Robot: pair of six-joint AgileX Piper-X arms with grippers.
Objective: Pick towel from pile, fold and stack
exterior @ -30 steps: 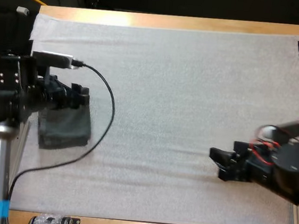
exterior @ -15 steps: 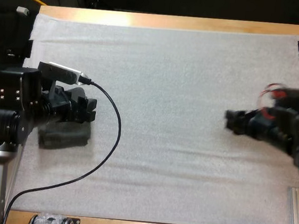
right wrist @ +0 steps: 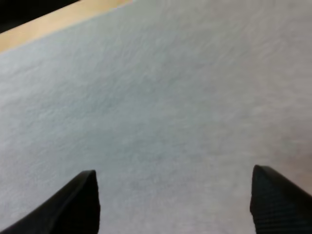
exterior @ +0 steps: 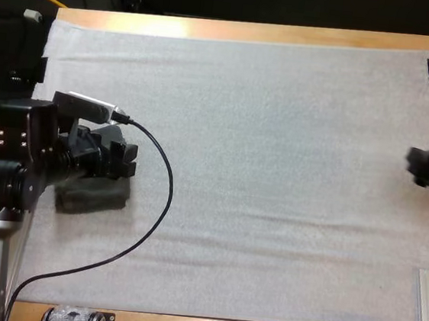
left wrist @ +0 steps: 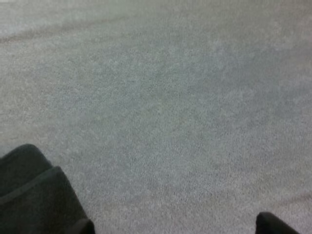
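A: Pulled back to the right edge of the mat (exterior: 280,121) since a moment ago: right gripper (exterior: 418,163), fingers (right wrist: 83,204) wide apart over bare mat.
B: And the left gripper (exterior: 126,159)?
A: Hardly shifted. Also spread wide, holding nothing, hovering over the far edge of the folded dark towel (exterior: 92,194) at the mat's left side.

Plain dark grey-green towel (exterior: 92,194), white mat (exterior: 278,136) with a fine grainy texture, light wooden tabletop (exterior: 251,31), black left claw (exterior: 129,159), black right claw (exterior: 423,165)
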